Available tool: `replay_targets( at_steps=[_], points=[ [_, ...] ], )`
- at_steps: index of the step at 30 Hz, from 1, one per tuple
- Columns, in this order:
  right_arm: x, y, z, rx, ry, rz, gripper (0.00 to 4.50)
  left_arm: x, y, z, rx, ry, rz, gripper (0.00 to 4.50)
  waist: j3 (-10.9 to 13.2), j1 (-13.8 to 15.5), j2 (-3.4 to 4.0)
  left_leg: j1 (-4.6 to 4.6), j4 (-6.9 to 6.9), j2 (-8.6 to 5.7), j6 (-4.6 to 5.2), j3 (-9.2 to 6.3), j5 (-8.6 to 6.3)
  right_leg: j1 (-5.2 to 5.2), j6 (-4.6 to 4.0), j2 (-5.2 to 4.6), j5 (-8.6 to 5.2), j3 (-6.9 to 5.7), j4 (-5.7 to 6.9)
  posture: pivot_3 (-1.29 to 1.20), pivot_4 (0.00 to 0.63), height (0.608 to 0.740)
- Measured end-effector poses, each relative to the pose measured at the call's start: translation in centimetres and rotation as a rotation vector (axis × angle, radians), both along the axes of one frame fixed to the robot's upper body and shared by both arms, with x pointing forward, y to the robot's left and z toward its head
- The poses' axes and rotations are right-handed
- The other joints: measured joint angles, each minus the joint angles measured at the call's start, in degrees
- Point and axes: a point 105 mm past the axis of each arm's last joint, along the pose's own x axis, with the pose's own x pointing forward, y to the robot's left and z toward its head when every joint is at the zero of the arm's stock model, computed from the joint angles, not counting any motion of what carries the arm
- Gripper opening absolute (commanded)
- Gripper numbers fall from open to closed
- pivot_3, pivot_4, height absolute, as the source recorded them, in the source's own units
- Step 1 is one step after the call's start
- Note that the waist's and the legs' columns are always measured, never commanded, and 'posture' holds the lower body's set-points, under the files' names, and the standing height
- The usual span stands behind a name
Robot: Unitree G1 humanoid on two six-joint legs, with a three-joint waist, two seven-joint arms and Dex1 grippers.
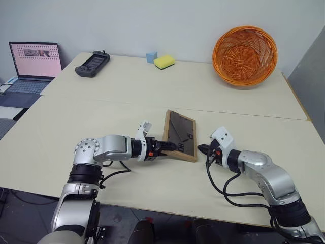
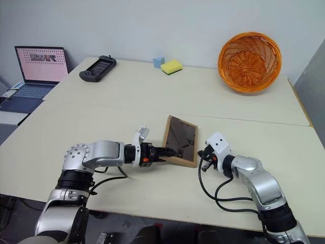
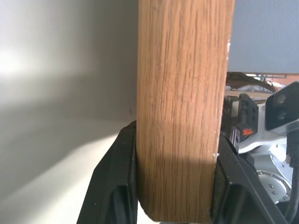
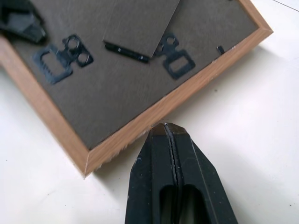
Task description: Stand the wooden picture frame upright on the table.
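Observation:
The wooden picture frame (image 1: 180,133) sits in the middle of the table (image 1: 117,107), its dark grey back board facing up and its left side tilted off the surface. My left gripper (image 1: 171,146) is shut on the frame's near left edge; the left wrist view shows both fingers (image 3: 117,182) clamping the wood (image 3: 182,107). My right gripper (image 1: 201,149) is shut and empty, its tip (image 4: 169,128) just off the frame's near right edge. The prop leg (image 4: 140,23) lies flat against the board.
An orange wicker basket (image 1: 245,55) stands at the back right. A yellow sponge (image 1: 164,61) and a blue cube (image 1: 151,57) lie at the back centre, a black handheld console (image 1: 92,64) at the back left. A laptop (image 1: 34,63) sits beyond the left edge.

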Motion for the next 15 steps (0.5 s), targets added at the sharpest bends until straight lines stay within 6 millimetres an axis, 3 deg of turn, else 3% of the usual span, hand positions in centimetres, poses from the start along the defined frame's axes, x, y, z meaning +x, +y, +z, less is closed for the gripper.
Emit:
replay_targets(
  at_steps=[8, 12, 15],
  points=[
    [-0.3, -0.9, -0.3, -0.033, 0.002, 0.007, 0.0, 2.8, 0.7, 4.9, -0.026, -0.215, 0.03, 1.31, 0.0, 0.4, -0.01, -0.07, -0.12, -0.02, -0.02, 0.01, 0.01, -0.02, 0.0, -0.01, 0.0, -0.03, -0.22, 0.0, 0.15, 0.74],
    [-0.2, -1.2, -0.5, -0.039, 0.007, 0.011, 0.0, 3.2, 1.0, 6.3, 0.004, -0.339, -0.003, 1.31, 0.0, 0.4, -0.01, -0.08, -0.2, -0.02, -0.02, 0.02, 0.01, -0.04, 0.0, 0.0, 0.0, -0.05, -0.3, 0.0, 0.15, 0.74],
    [-0.1, -1.3, -0.7, -0.038, 0.012, 0.012, 0.0, 3.3, 0.9, 8.1, 0.066, -0.527, -0.075, 1.31, 0.0, 0.4, 0.0, -0.09, -0.25, -0.02, -0.02, 0.03, 0.01, -0.03, 0.0, 0.0, 0.0, -0.05, -0.38, 0.0, 0.15, 0.74]
  ],
)
